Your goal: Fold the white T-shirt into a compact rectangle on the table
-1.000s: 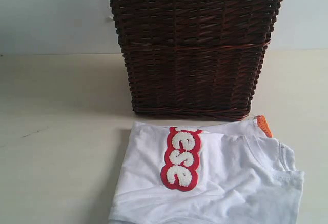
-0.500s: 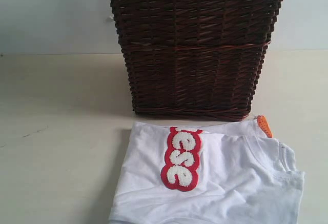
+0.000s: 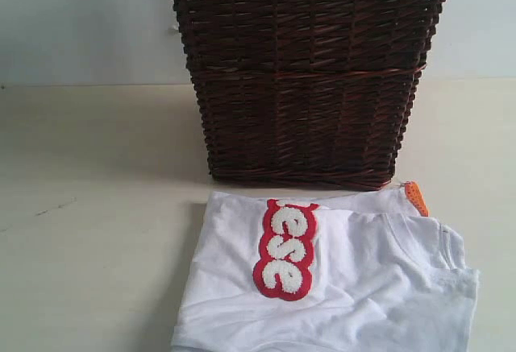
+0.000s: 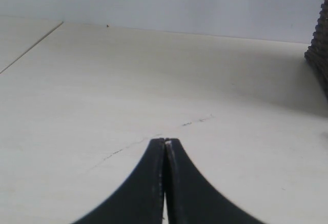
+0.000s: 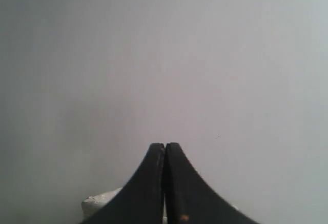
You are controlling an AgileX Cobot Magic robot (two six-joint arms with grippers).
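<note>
1. The left jaws are closed tip to tip with nothing between them. They hang over bare counter (image 4: 102, 80). A thin dark scratch (image 4: 197, 121) lies just ahead of the tips, and the basket's (image 4: 320, 55) corner is well ahead and off to one side.
2. The right jaws are also pressed together and empty. They face a plain grey wall, and a small whitish patch beneath them is too unclear to name.
3. The tee (image 3: 363, 287) shows in neither wrist view, so it is not ahead of either pair of jaws. Neither arm appears in the exterior view, so both are clear of the tee.
4. The tee lies flat on the counter, its far edge just beside the basket's foot. The sides are turned in, the red-edged lettering (image 3: 284, 249) runs lengthwise on top, and the orange tag (image 3: 415, 197) pokes out at the far corner.
5. It is roughly a rectangle, though the collar side bulges past the rest and the near edge is cut off from view.
6. Closed, empty jaws held away from the tee suggest a rest pose. Either the folding is done or the arms are pausing between folds.
7. If more folding is needed, the loose collar side probably needs tucking in. That would mean opening a pair of jaws and bringing it down to that edge.
</note>
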